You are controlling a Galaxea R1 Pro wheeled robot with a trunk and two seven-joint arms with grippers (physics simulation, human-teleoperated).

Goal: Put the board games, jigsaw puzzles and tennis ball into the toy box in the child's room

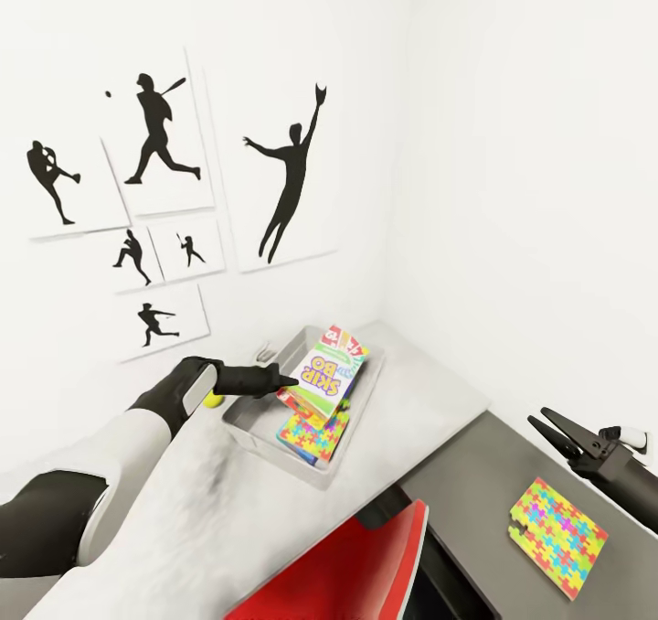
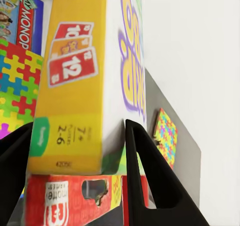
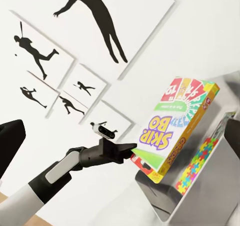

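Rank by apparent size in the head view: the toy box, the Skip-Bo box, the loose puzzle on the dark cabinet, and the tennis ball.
1. Toy box
2. Skip-Bo box and loose puzzle: look alike, and the puzzle lies nearer the camera, so unranked.
3. Tennis ball, partly hidden behind the left arm.

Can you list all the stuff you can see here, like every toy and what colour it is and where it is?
Skip-Bo game box: one, white, yellow and green, held tilted over the toy box by the left end effector.
Monopoly box: one, blue, in the toy box.
Red box: one, under the Skip-Bo box.
Puzzle in the box: one, multicoloured, in the toy box.
Puzzle outside: one, multicoloured, on the lower dark grey top.
Tennis ball: one, yellow-green, on the table beside the toy box.
Toy box: one, pale grey, on the table.
Wall pictures: six, white with black players.
Chair: one, red, by the table.
Left end effector: black, gripping the Skip-Bo box.
Right end effector: black, open.
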